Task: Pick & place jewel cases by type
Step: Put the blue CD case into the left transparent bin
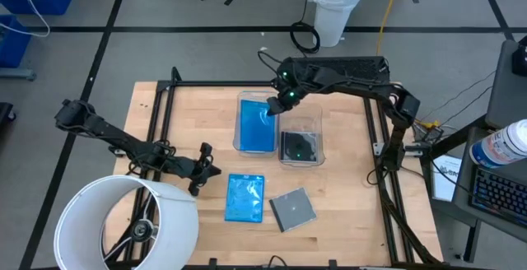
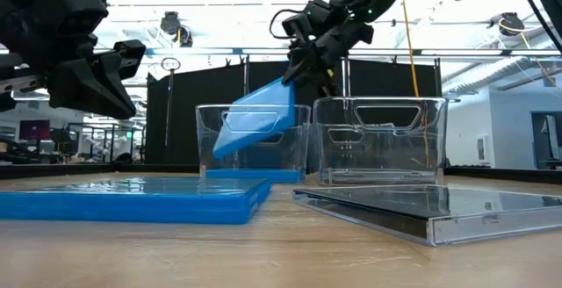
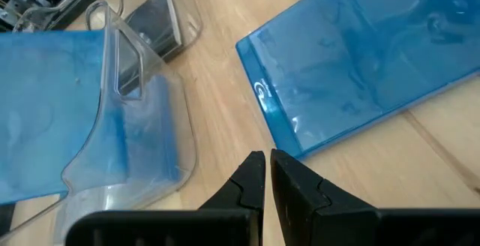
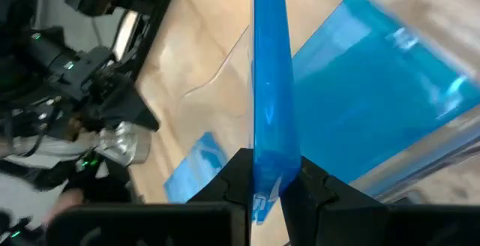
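Overhead: wooden table (image 1: 346, 221) carrying two clear rectangular plastic bins side by side. Left bin (image 1: 257, 124) lined with blue case material; right bin (image 1: 300, 146) holding one dark smoky case. Nearer the front edge, one translucent blue jewel case (image 1: 245, 197) lying flat, one grey jewel case (image 1: 293, 209) just beside it, apart. Right gripper (image 1: 272, 107) poised over the left bin's far end, pinching another blue case. Left gripper (image 1: 202, 169) parked near the flat blue case, empty. White cylindrical tub at the lower left corner.

Table level: held blue case (image 2: 255, 117) tilted steeply, lower edge dipping inside the left bin (image 2: 211, 143), right gripper (image 2: 303, 60) clamped on its upper corner. Flat blue case (image 2: 132, 198) and smoky case (image 2: 413, 209) in the foreground, both thin, glossy. Right bin (image 2: 378, 139) moulded with handle cut-outs.

Left wrist: left gripper (image 3: 266, 175) with fingers pressed together, nothing between them, above bare wood. Small white logo on the blue case's (image 3: 367, 58) corner, too small to read.

Right wrist: right gripper (image 4: 266, 175) with fingers closed narrowly on the edge of the blue case (image 4: 268, 88), seen edge-on above the blue-lined bin (image 4: 442, 152).
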You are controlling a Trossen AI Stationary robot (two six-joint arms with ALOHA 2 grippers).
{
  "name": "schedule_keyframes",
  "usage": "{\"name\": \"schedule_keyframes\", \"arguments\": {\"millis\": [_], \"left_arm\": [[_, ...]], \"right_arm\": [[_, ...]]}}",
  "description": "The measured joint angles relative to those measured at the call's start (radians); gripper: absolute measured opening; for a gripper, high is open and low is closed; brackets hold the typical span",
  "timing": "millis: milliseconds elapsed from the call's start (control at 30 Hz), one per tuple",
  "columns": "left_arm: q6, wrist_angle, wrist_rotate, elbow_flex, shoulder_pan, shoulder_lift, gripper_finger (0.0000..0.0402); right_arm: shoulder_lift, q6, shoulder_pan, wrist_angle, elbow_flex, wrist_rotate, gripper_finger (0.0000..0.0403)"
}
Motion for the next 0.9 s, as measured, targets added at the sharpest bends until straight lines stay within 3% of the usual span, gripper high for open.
{"name": "schedule_keyframes", "arguments": {"millis": [300,700,900], "left_arm": [[-0.073,0.000,0.003,0.000,0.000,0.000,0.0031],[-0.153,0.000,0.054,0.000,-0.002,0.000,0.0031],[-0.158,0.000,0.055,0.000,-0.003,0.000,0.0031]], "right_arm": [[0.012,-0.073,0.007,-0.021,0.001,0.064,0.0035],[0.084,-0.119,0.039,-0.013,0.000,0.035,0.0036],[0.085,-0.229,0.039,-0.026,0.000,0.125,0.0059]]}}
